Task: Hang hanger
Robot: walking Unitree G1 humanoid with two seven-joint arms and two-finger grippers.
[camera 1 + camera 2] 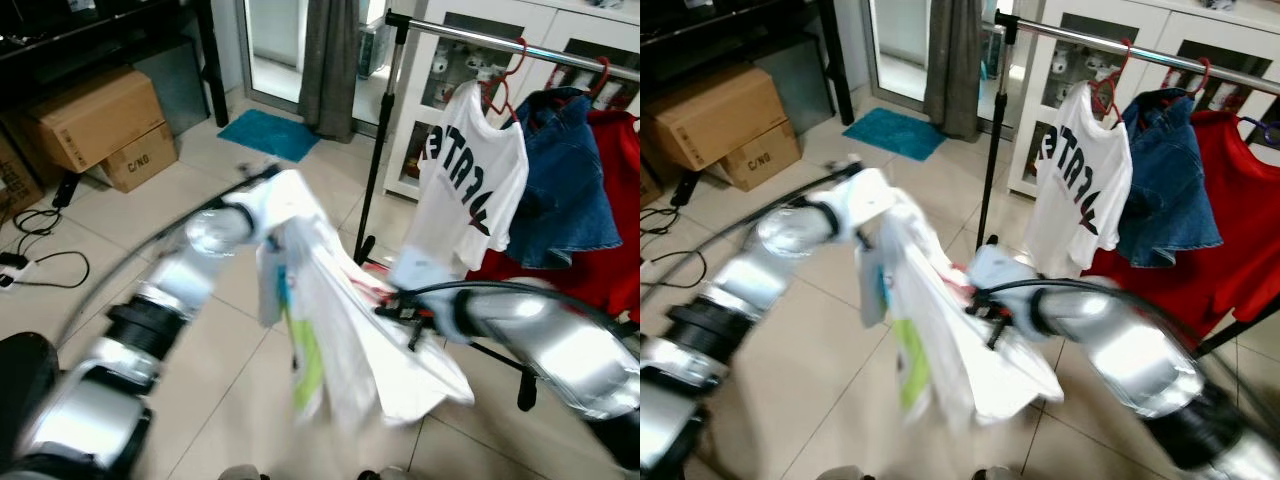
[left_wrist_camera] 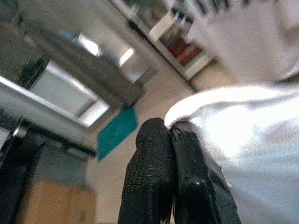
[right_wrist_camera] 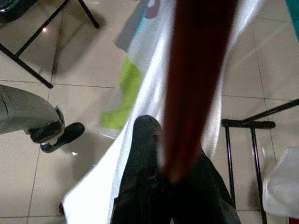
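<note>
Left claw [image 2: 170, 128]: we see it clenched on white shirt [image 1: 340, 330]. Right claw [image 3: 163, 135]: we see it grasping red hanger [image 3: 196, 70] inside shirt. Rail [image 1: 480, 38] at 1 o'clock, apart.

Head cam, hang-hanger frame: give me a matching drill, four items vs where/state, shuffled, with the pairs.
Things:
1. white shirt with black lettering
2. denim garment
3. teal mat
4. white garment

Place or state:
A. on the floor by the glass door
B. held up between the left gripper and right gripper, off the rail
C. hanging from the rail on a red hanger, nearest the upright pole
D. hanging between a white shirt and a red garment

Pairs: 1-C, 2-D, 3-A, 4-B
</note>
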